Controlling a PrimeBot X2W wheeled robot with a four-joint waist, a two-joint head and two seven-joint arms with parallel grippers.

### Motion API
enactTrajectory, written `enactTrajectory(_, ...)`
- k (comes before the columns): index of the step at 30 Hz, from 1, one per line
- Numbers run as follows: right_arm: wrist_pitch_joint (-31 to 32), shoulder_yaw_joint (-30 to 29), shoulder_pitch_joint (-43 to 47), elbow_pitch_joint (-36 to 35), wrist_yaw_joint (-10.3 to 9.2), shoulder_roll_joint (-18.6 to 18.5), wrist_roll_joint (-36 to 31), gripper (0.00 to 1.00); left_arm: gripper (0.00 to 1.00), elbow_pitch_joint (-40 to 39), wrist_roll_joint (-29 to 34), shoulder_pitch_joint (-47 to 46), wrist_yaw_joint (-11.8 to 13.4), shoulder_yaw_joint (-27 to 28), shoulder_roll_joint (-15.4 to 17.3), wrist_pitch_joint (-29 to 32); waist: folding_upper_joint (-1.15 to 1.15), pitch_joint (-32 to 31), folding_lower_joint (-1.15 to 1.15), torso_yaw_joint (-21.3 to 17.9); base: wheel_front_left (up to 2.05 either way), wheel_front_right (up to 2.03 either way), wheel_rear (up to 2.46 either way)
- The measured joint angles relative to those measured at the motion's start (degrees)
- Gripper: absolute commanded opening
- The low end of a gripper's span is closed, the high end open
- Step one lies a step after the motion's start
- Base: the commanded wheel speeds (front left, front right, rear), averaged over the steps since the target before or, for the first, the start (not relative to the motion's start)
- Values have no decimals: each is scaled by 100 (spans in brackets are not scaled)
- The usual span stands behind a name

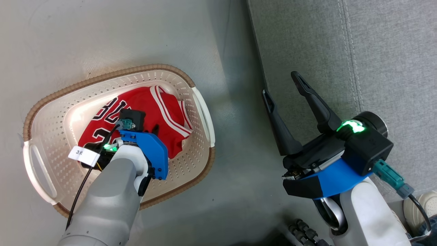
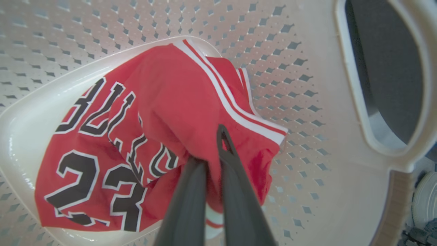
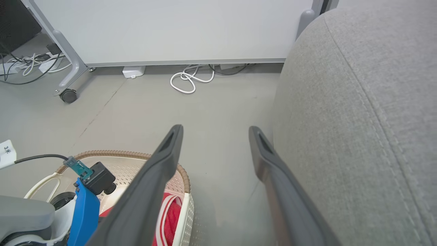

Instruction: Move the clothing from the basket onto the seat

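At the left of the scene, the cream basket [image 1: 54,119] sits on the grey floor [image 1: 235,164] with the red clothing [image 1: 160,112] heaped in its bottom. My left gripper [image 2: 209,153] reaches down into it, jaws pinched together on a fold of red cloth just beside the white-striped trim.

The hold looks thin to me: one small fold and not a gathered bunch. On the lift the slippery fabric could slide out between my fingers [image 2: 235,177]. I judge that I may also raise one garment alone and leave the numbered jersey [image 2: 88,184] lying in the basket. A trailing hem could catch on the brown rim [image 1: 102,77] or in the far handle opening [image 2: 385,85]. The basket looks light, so a snag might drag or tip it.

A strip of bare floor lies between basket and couch, and a low carry would let the cloth sweep across it or drop there.

Further right, my right gripper [image 1: 280,83] hangs with its jaws wide apart and nothing between them, at the near edge of the grey seat [image 1: 375,51]. It stands close to the path that the load must cross, so the hanging cloth could drape over it, or my two arms could meet.
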Motion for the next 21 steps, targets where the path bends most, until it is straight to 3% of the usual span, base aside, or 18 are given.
enactTrajectory(11,-35,55,-48,141,0,0,23,100,0,62,-69,-14,-2,-91,9,-158,0,-175,0,13,0,0,0)
enactTrajectory(21,-179,91,-62,575,0,0,181,100,0,-68,-466,395,-11,-15,-9,-635,0,-1043,0,285,0,0,0)
